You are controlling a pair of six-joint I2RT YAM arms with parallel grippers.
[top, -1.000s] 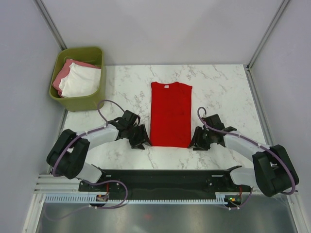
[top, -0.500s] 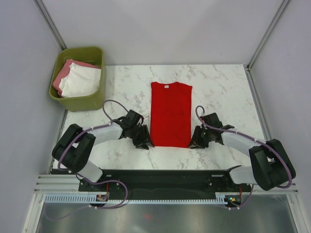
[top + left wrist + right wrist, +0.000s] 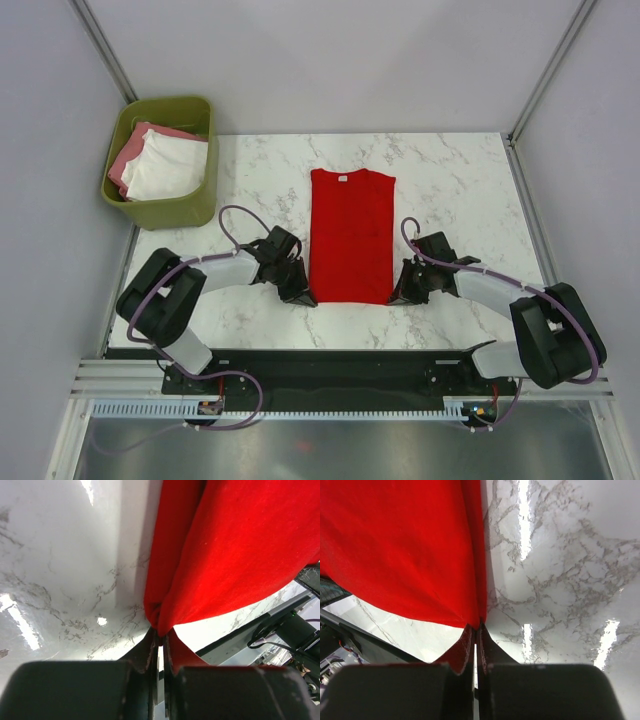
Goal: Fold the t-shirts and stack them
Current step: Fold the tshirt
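A bright red t-shirt (image 3: 351,235) lies flat on the marble table (image 3: 460,180), folded into a long strip with its white neck label at the far end. My left gripper (image 3: 305,297) is shut on the near left corner of the red t-shirt (image 3: 220,555); the cloth bunches at the fingertips (image 3: 152,645). At the near right corner my right gripper (image 3: 394,297) is shut on the red t-shirt (image 3: 405,550), with the hem pinched between its fingertips (image 3: 482,640). A white t-shirt (image 3: 165,168) and a pink t-shirt (image 3: 131,155) lie in the bin.
An olive-green plastic bin (image 3: 160,210) stands at the table's far left corner. Grey walls enclose the table on three sides. Both arm bases sit on a black rail (image 3: 330,375) along the near edge.
Both grippers moved inward to the red t-shirt's near corners and shut on them. The shirt lies as before.
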